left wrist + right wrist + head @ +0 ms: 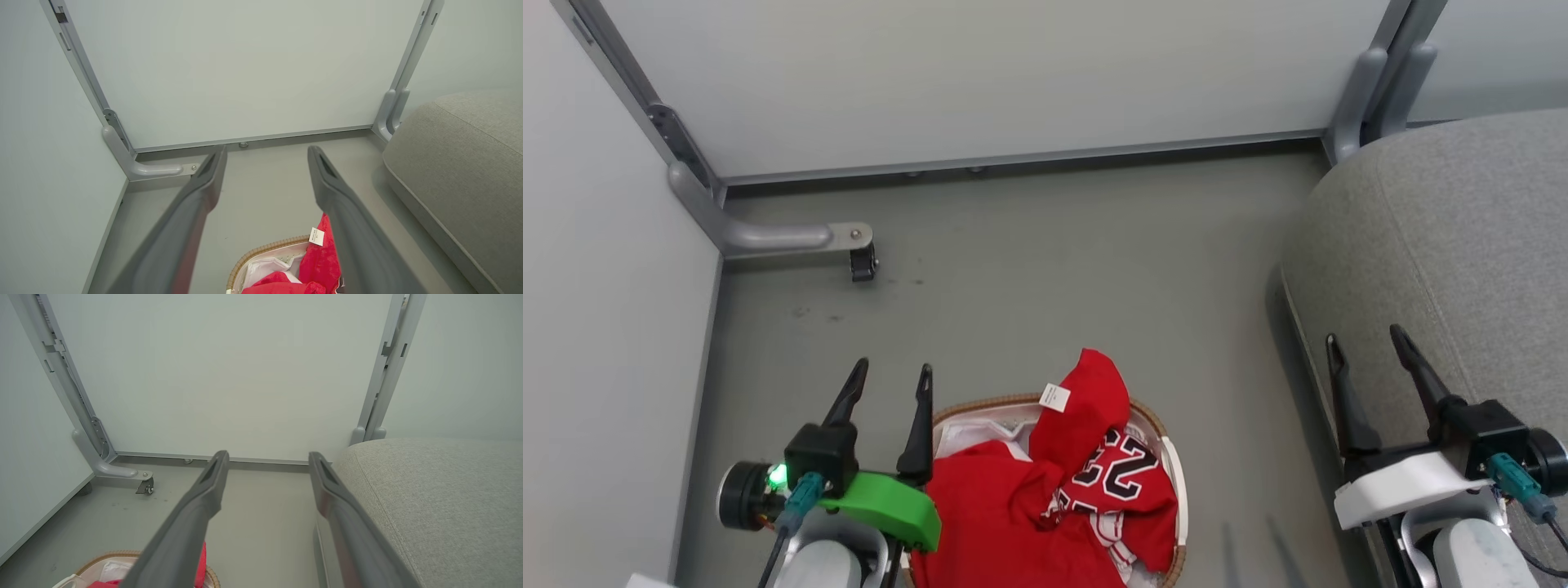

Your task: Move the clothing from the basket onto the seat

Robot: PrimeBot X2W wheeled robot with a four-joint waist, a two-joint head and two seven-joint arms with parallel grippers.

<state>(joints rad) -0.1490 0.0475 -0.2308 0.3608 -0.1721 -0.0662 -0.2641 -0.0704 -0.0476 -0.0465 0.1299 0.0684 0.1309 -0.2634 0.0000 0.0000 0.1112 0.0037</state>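
The opening step is in hand, I judge: the clothing [996, 506] lies heaped in the basket [980, 404], none of it yet on the seat [1462, 245] to the basket's right. The left tool [893, 366] hangs at the basket's left rim, fingers wide and empty. The right tool [1364, 334] hovers right of the basket, equally wide and empty. Next, one tool must dip into the pile and pinch a thick fold.

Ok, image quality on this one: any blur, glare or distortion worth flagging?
Head view: even light, sharp, soft shadow beside the seat. Left wrist view: left claw blurred up close, partition posts lean outward. Right wrist view: right claw likewise soft; no glare.
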